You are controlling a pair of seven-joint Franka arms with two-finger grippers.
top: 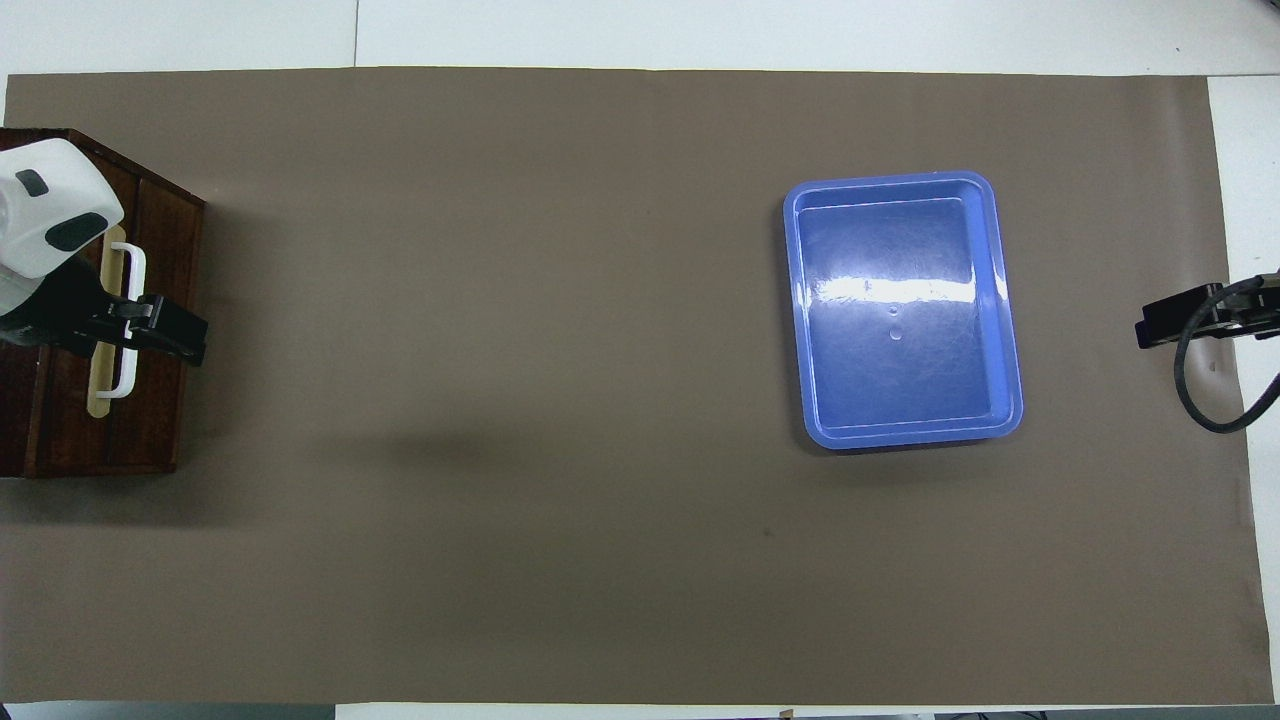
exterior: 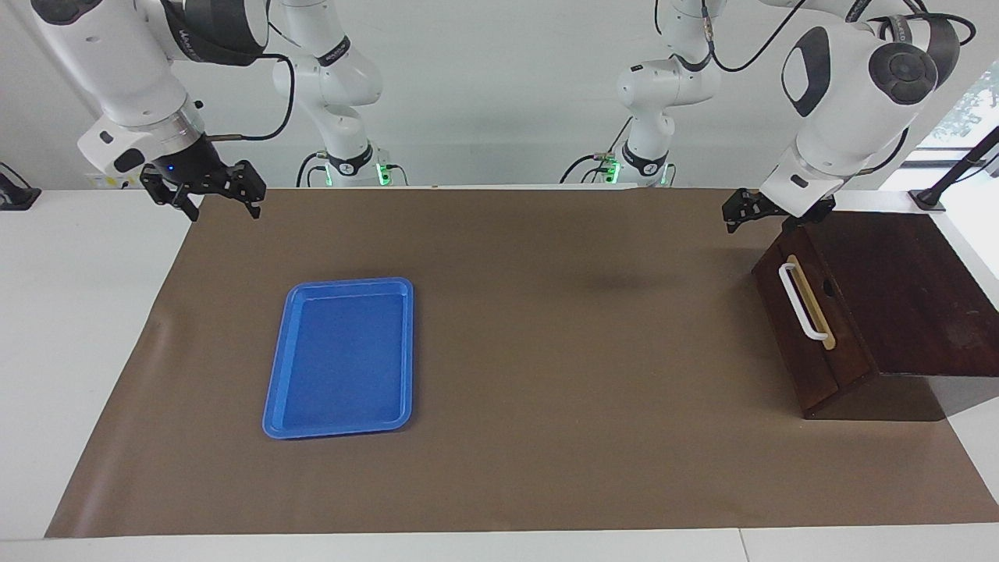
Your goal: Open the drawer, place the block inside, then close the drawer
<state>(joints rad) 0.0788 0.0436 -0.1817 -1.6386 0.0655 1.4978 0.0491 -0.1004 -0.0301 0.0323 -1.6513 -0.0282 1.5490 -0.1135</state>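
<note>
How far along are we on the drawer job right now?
No block shows on the table or in the blue tray. The drawer sits shut in its box. The left gripper hangs above the drawer's front, not holding the white handle; the right gripper waits. Whether anything is left cannot be told.

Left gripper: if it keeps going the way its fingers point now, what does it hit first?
Probably nothing soon: the left gripper hangs by the dark brown wooden drawer, tips pointing mostly down, still well above the table. Depth unclear.
</note>
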